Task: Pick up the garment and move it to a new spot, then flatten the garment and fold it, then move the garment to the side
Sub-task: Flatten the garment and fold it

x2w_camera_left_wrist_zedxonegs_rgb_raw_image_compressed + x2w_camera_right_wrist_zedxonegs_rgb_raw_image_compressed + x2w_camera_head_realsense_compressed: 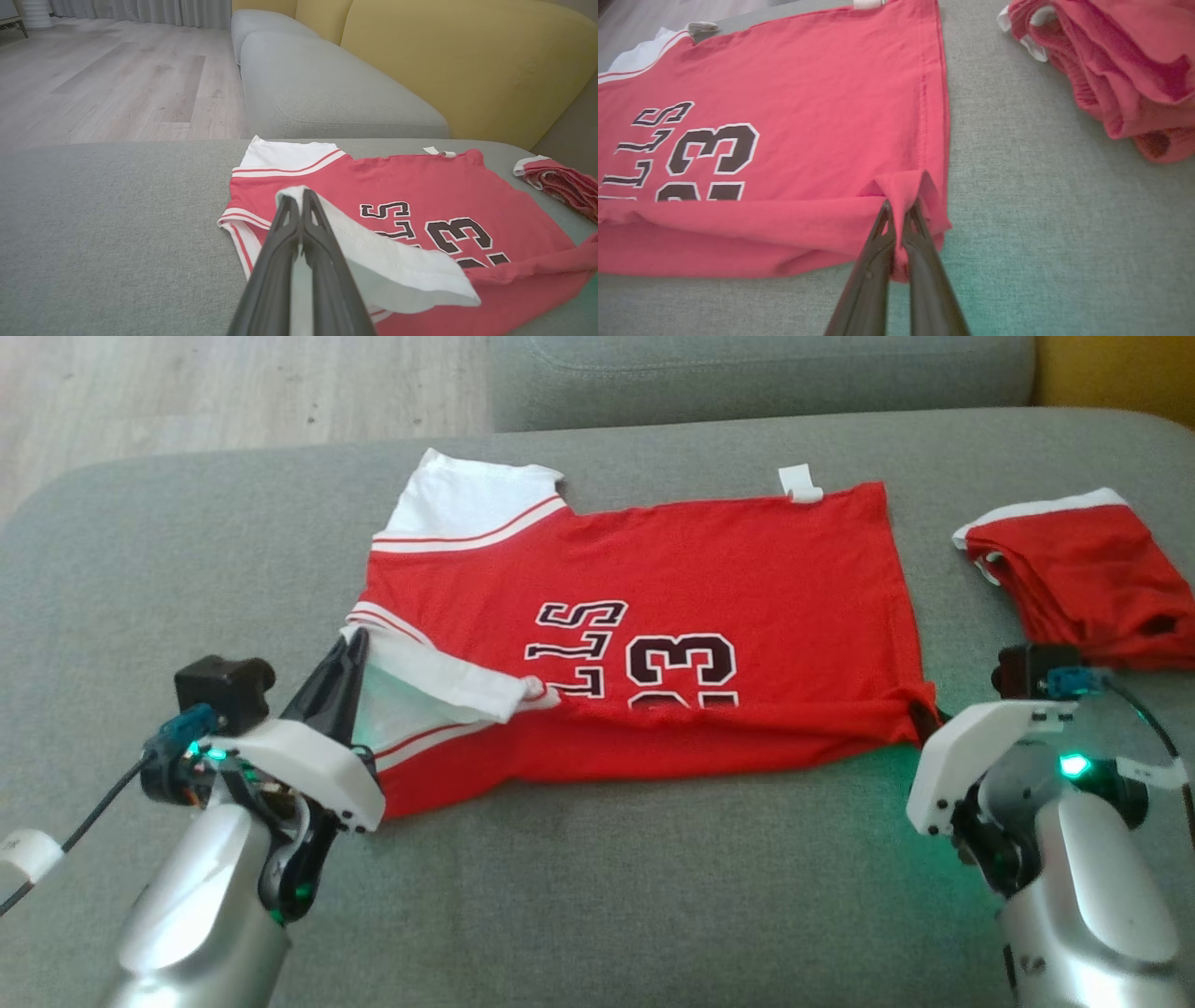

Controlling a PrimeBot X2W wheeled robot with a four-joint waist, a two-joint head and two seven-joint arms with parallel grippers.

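The garment [709, 579] is a red jersey with white sleeves and black lettering, spread on the grey sofa cushion [607, 887]. Its near edge is folded a little way over itself. My left gripper [353, 649] is shut on the white near sleeve; in the left wrist view that gripper [299, 198] pinches the white fabric of the garment [420, 186] and lifts it. My right gripper [900, 207] is shut on the red near corner of the garment [808, 93], which bunches up between the fingers. In the head view the right gripper's tips [926, 714] are mostly hidden behind the fabric and wrist.
A second red-and-white piece of clothing [1092, 579] lies crumpled on the cushion to the right, also seen in the right wrist view [1120, 65]. Another grey cushion [327, 93] and yellow backrest [467, 60] stand behind. Wooden floor [117, 74] lies beyond the cushion's far left edge.
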